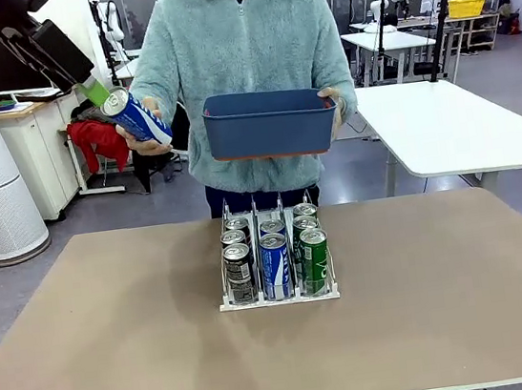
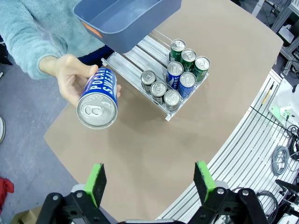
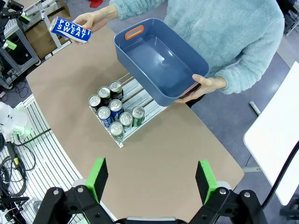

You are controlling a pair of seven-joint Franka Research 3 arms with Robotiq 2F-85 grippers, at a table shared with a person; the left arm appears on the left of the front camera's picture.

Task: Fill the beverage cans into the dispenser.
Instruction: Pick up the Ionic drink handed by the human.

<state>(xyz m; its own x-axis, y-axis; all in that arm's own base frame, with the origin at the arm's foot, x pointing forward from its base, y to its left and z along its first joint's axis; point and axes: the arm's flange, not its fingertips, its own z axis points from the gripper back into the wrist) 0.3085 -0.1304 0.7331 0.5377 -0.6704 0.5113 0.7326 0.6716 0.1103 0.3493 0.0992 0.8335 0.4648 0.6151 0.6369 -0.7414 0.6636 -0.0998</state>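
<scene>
Front view: beyond the table's point(image 1: 449, 305) far edge a person holds a blue bin point(image 1: 267, 127) up behind the dispenser point(image 1: 279, 300), which sits mid-table near that edge, and offers a blue-and-white can point(image 1: 138, 116) toward the far-left corner. The left gripper point(image 2: 149, 168) and right gripper point(image 3: 150, 168) are both spread and empty. If the left one closes off-centre on the round, tilted can, the can could slip and fall.

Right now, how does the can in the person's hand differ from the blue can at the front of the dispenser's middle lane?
The held can is tilted in the air in the person's hand; the front middle-lane can stands upright in the dispenser. The held can is alone; the middle-lane can sits between a black can and a green can. Both are blue-and-white with silver tops.
</scene>
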